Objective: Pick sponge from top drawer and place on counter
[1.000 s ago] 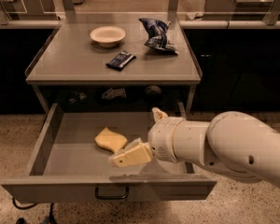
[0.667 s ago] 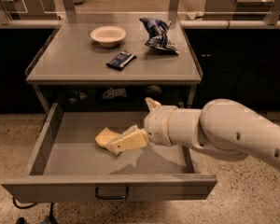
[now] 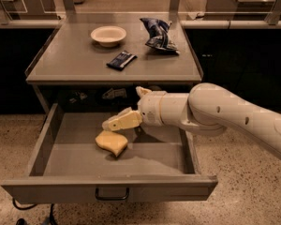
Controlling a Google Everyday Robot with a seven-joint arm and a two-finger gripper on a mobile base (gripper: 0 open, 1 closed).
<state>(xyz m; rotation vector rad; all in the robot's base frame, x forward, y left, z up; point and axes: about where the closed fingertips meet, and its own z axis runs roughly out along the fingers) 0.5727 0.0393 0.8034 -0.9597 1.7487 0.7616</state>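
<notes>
The pale-yellow sponge [image 3: 111,143] lies flat on the floor of the open top drawer [image 3: 164,156], left of its middle. My gripper [image 3: 116,122] reaches in from the right on a thick white arm and hangs just above the sponge's far edge, pointing left. I cannot tell whether it touches the sponge. The counter [image 3: 70,64] lies above and behind the drawer.
On the counter stand a cream round bowl [image 3: 108,34], a blue crumpled snack bag [image 3: 158,34] and a dark wrapped bar [image 3: 121,60]. The drawer's front wall with its dark handle [image 3: 112,194] faces me. Railings and other counters stand behind.
My gripper has moved left and toward the back of the drawer, from the sponge's right side to just above its far edge. The sponge has stayed on the drawer floor.
</notes>
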